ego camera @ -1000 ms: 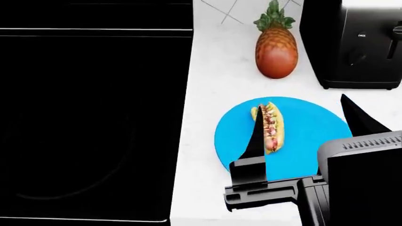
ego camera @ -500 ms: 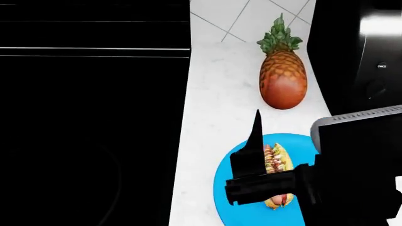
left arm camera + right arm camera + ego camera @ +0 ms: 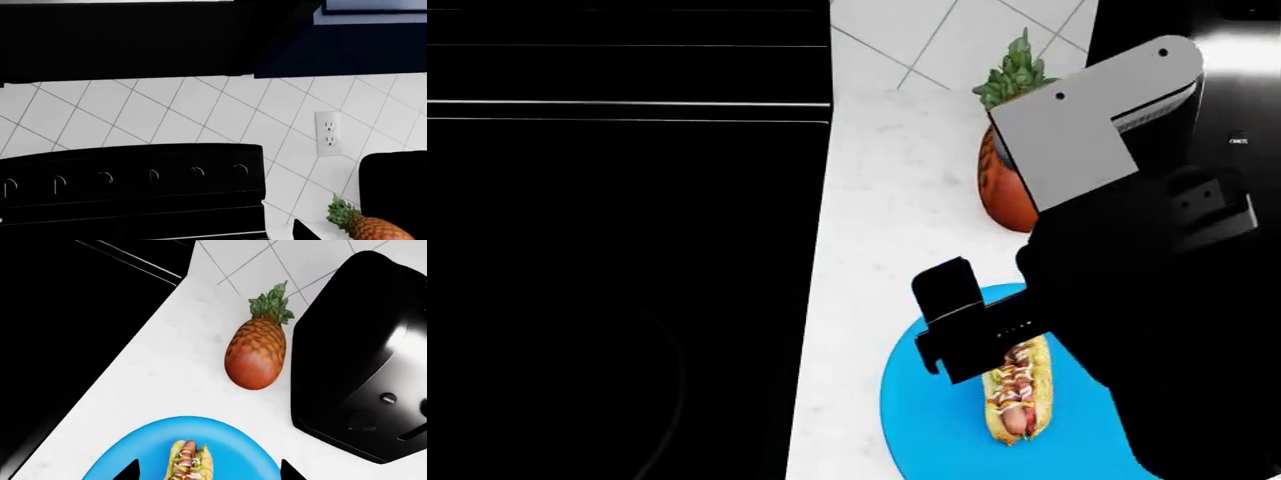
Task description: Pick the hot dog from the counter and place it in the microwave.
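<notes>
The hot dog (image 3: 1017,395) lies on a blue plate (image 3: 928,420) on the white counter (image 3: 881,200). In the right wrist view the hot dog (image 3: 189,464) lies between my right gripper's two dark fingertips (image 3: 131,471). They stand wide apart and do not touch it. My right gripper (image 3: 209,472) is open and empty, above the plate (image 3: 140,450). In the head view the gripper (image 3: 968,335) covers the bun's far end. The black toaster (image 3: 360,365) stands at the back right (image 3: 1228,100). One dark tip (image 3: 303,231) of my left gripper shows in its wrist view.
A pineapple (image 3: 998,200) lies behind the plate, beside the toaster, and also shows in the right wrist view (image 3: 257,352). The black stove (image 3: 627,250) borders the counter on the left. A tiled wall with an outlet (image 3: 328,135) is behind.
The head view shifted, so the plate now sits lower. My right arm has lifted and turned, its grey wrist plate now covers part of the pineapple. More of the hot dog shows.
</notes>
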Controlling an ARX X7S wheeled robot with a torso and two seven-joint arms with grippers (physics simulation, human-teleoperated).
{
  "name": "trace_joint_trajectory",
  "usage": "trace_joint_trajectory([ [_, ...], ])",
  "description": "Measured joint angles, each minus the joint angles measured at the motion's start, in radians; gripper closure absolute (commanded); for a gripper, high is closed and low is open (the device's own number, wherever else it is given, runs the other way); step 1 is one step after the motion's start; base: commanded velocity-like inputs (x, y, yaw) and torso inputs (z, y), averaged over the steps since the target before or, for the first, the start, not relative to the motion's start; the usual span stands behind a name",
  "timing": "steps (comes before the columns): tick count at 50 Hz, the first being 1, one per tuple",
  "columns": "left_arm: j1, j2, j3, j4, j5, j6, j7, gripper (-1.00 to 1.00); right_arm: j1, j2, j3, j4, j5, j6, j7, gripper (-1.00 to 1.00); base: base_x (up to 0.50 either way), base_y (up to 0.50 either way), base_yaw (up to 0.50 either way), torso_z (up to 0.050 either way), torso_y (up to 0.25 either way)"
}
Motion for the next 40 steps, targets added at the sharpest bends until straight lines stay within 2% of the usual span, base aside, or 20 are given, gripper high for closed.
trace_joint_trajectory([
  [16, 0.023, -0.026, -0.008, -0.001, -0.030, 0.035, -0.015, -1.00, 0.064, -0.044, -0.208, 0.172, -0.120, -0.047, -0.146, -1.00, 0.00, 0.00, 0.00, 0.000, 0.000],
  [40, 0.060, -0.081, -0.021, 0.004, -0.082, 0.080, -0.055, -1.00, 0.001, -0.098, -0.329, 0.292, -0.242, -0.165, -0.262, -1.00, 0.00, 0.00, 0.00, 0.000, 0.000],
])
